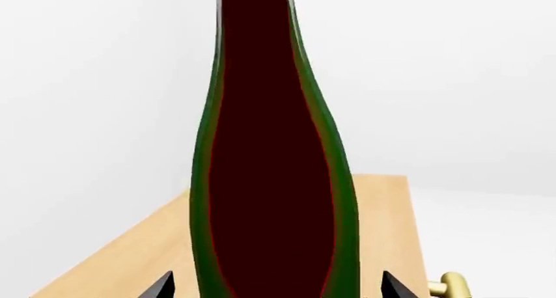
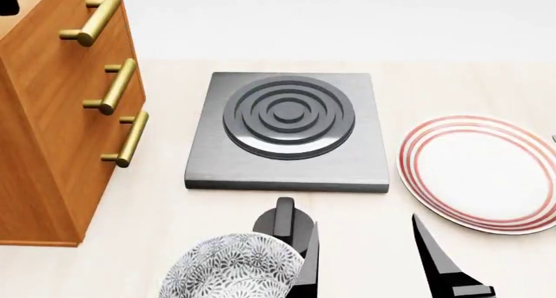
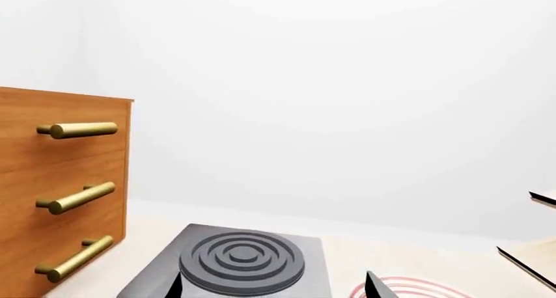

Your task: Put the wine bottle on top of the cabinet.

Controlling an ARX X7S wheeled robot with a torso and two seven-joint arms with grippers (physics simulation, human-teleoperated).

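One tall dark green glass wine bottle (image 1: 273,148), upright, fills the left wrist view's centre, flanked by the left gripper (image 1: 276,286); contact not discernible. Orange-brown wooden cabinet (image 2: 43,135) with brass bar handles (image 2: 117,86): head view's left edge. Right gripper (image 2: 365,259), lower centre there, spread wide, grasping nothing, near a grey ringed hotplate (image 2: 288,125)

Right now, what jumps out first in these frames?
The wine bottle fills the left wrist view, standing between the left claw tips over the cabinet top. In the head view, the grey hob with concentric rings sits mid-table, the cabinet with brass bar handles to its left and a red-ringed plate to its right. A patterned bowl lies nearest the robot, beside the open right claw.
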